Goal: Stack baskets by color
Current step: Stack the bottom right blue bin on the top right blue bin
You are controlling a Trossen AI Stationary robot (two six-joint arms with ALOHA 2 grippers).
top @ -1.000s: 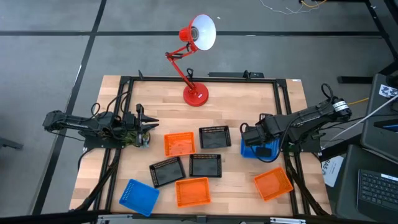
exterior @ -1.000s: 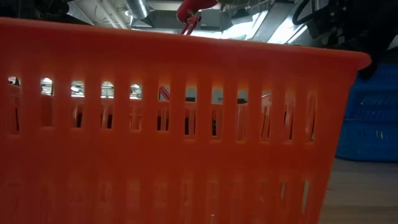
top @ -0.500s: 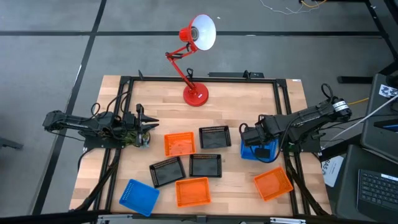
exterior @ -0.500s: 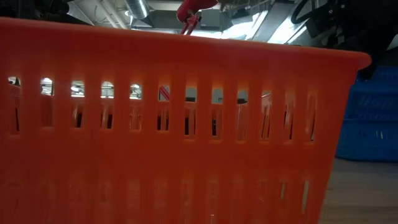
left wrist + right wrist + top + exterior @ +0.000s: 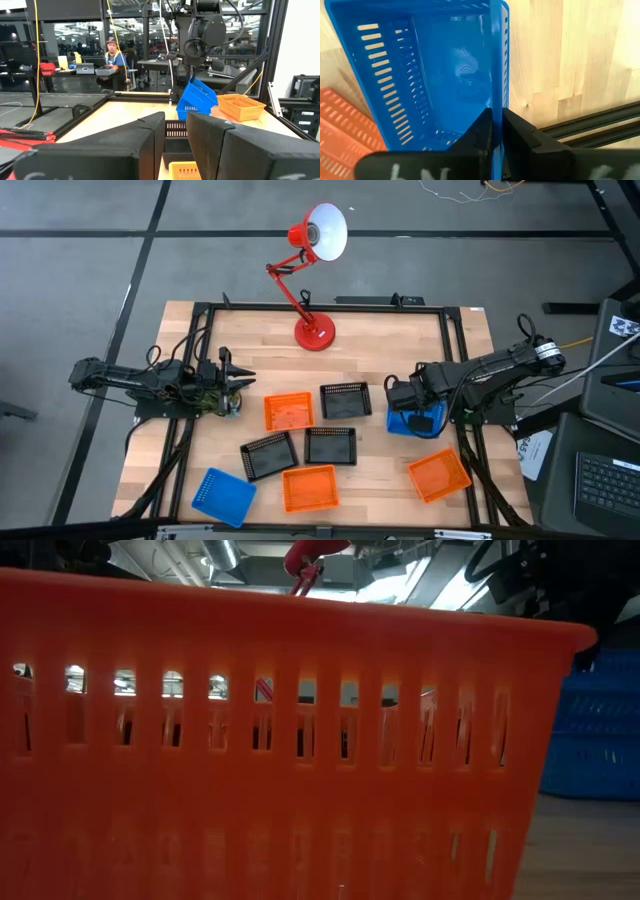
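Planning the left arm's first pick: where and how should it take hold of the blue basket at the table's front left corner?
Pinch a long rim wall of the blue basket from straight above, one finger inside. It lies flat, open side up, turned slightly askew, so rotate the left gripper to match.

I can read no text or label anywhere; the pale marks on my right gripper [image 5: 495, 131] are cut off and illegible.
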